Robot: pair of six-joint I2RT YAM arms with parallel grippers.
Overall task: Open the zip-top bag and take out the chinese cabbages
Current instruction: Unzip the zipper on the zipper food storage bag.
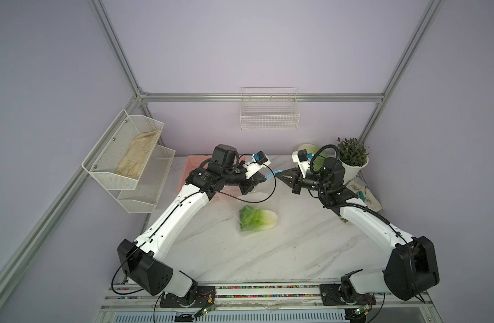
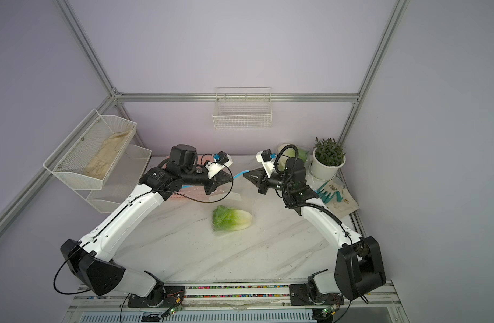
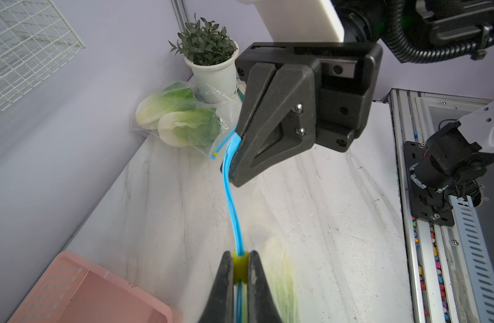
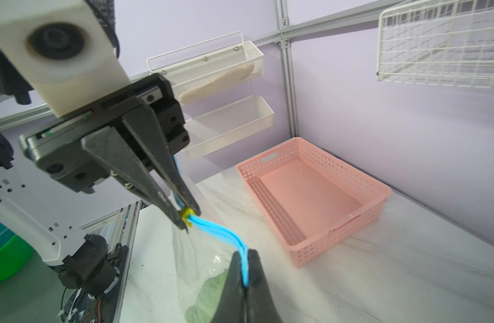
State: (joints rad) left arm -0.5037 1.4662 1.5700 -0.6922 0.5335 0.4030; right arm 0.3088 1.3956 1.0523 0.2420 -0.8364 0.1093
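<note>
Left gripper: my fingertips are pressed together on the yellow slider of the zip-top bag, which sits squarely between them.
Right gripper: pinched tight on the blue zip strip, at the end away from the slider.
Zip strip: it spans from one pinch to the other, raised above the table and bowing in a soft curve. I cannot tell whether the tracks are sealed or parted.
Zip-top bag: clear film hangs down from the strip, mid-table between my two arms.
Chinese cabbage: one head inside the held bag, low down by the marble table. It lies on its side, green leaves toward my left arm and white stem toward my right. I cannot tell whether its weight is on the tabletop.
Other cabbages: two heads in a second clear bag at the far right corner, just beside the white pot of the potted plant.
Pink basket: at the far left of the table, behind my left forearm.
Glove: teal and cream, on the table near the pot, beside my right arm.
Walls: a mesh rack on the left wall and a wire basket on the back wall.
</note>
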